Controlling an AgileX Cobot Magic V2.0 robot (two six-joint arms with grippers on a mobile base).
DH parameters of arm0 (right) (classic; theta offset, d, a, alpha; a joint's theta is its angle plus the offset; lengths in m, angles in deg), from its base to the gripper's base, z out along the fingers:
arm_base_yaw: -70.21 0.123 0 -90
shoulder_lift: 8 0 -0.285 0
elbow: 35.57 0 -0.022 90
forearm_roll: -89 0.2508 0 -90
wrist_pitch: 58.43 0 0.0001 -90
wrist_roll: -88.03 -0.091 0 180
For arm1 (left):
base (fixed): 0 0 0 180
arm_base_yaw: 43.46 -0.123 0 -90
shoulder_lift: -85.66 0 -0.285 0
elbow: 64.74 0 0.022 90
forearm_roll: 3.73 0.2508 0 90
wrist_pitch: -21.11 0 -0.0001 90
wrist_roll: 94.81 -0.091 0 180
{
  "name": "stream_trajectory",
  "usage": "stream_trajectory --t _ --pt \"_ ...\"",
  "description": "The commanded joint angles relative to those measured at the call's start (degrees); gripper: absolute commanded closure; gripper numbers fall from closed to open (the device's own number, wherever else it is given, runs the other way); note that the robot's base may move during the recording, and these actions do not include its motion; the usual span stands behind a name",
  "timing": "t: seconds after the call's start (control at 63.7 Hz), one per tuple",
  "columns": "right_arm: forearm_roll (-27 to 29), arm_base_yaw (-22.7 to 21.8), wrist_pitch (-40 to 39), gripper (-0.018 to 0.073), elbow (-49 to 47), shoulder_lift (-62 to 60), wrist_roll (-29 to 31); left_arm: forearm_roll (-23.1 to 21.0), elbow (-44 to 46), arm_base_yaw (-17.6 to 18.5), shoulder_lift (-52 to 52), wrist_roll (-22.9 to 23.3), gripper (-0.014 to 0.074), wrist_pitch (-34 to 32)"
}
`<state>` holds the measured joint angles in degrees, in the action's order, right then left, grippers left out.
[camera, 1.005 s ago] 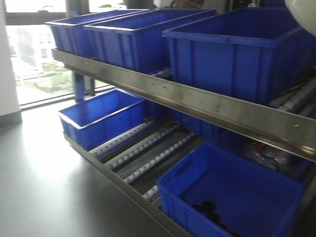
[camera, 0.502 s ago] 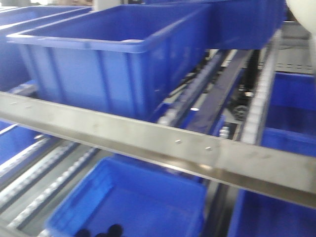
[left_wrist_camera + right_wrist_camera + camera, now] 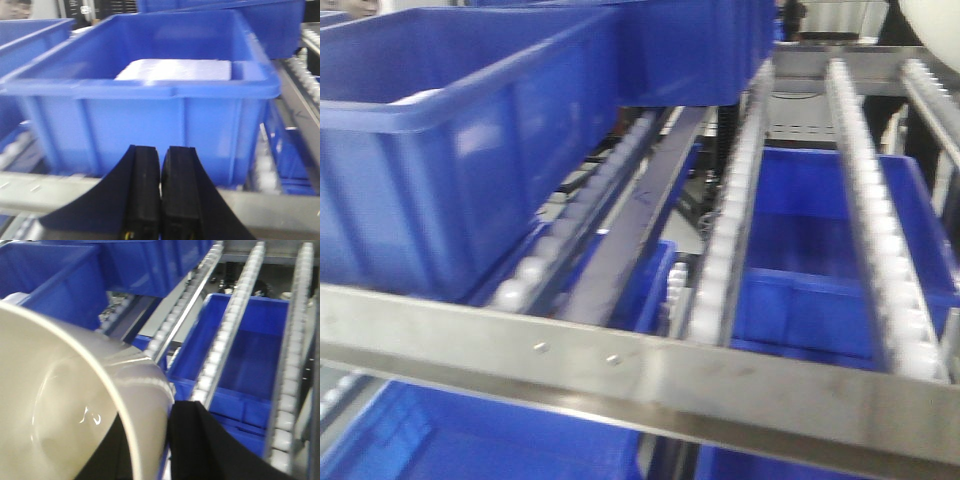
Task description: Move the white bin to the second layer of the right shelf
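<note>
Right gripper point(image 3: 150, 452) pinching wall of white bin point(image 3: 60, 405); bin sits left of and above outer finger. Right shelf second layer point(image 3: 235, 315): open roller lanes ahead, blue crate point(image 3: 55, 295) edging left side. Left gripper point(image 3: 160, 190) pressed together, holding nothing.

The white bin point(image 3: 75, 405) is glossy cream-white, with the black fingers point(image 3: 215, 445) of the right gripper point(image 3: 152, 432) dark against its wall. Ahead of that gripper, rows of small white rollers point(image 3: 220, 350) cross a deep blue lower crate point(image 3: 250, 360), and the front bar point(image 3: 620, 365) is dull silver-grey dotted with rivets. Just beyond the matte black left gripper point(image 3: 160, 155) stands a saturated blue crate point(image 3: 150, 105) holding a flat white slab point(image 3: 175, 70).
</note>
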<state>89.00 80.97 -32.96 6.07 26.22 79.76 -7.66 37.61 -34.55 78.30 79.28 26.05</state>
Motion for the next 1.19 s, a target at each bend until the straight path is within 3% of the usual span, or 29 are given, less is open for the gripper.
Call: stream_trajectory --t 0.0,1.177 --pt "0.0 -0.33 -5.76 0.0504 -1.72 0.41 0.22 -0.31 -2.11 0.21 0.8 0.2 0.0512 -4.95" --pt "0.0 -0.33 -5.76 0.0504 -1.72 0.41 0.22 -0.31 -2.11 0.21 0.8 0.2 0.0512 -4.95"
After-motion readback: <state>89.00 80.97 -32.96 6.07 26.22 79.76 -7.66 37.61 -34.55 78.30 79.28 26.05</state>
